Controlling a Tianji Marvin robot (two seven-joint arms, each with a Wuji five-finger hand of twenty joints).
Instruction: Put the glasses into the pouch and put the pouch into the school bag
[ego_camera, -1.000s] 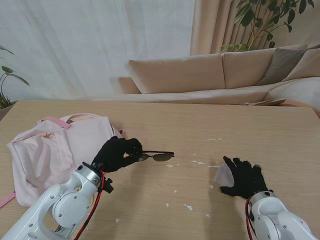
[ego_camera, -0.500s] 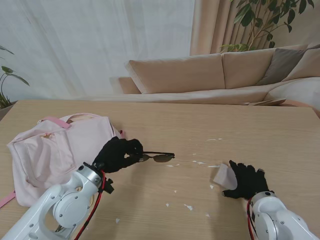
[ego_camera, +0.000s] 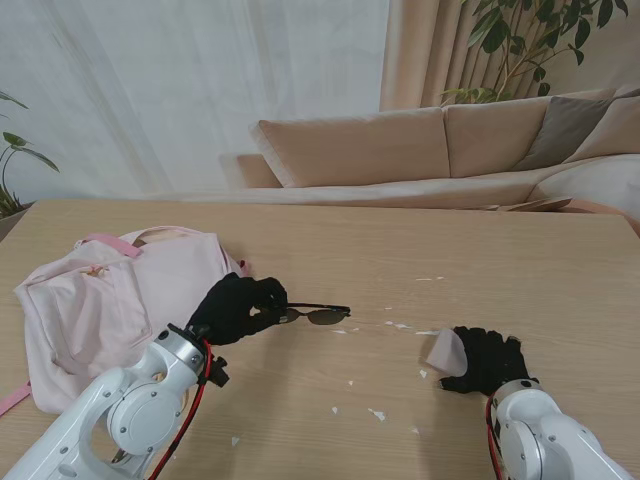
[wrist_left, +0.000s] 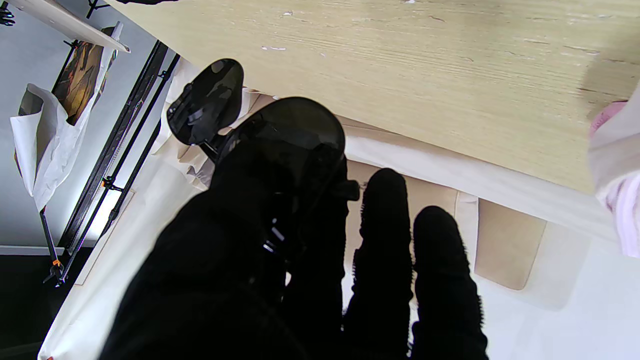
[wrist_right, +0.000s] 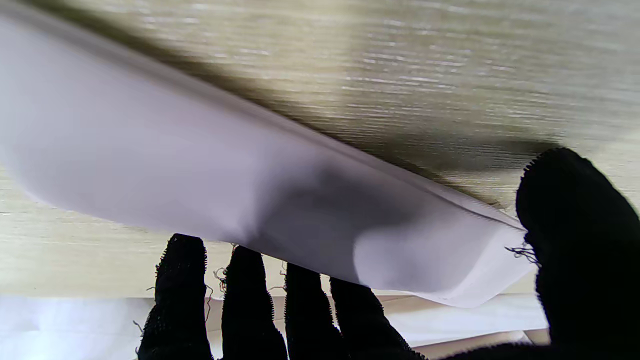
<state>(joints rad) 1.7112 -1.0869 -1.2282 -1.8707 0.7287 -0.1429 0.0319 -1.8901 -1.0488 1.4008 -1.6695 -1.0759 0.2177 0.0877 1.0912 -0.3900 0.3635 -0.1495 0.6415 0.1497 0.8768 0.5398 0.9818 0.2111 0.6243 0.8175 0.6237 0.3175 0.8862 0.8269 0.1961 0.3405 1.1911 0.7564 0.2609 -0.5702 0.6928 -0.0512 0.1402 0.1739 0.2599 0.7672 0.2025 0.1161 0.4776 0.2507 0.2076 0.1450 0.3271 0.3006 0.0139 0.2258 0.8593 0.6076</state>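
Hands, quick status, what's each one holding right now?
Left hand: shut on the glasses.
Right hand: shut on the pouch.

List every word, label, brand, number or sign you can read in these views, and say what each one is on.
None can be read. The pink school bag, the dark glasses in the left hand and the pale pouch in the right hand show no lettering. The poster in the left wrist view is too blurred.
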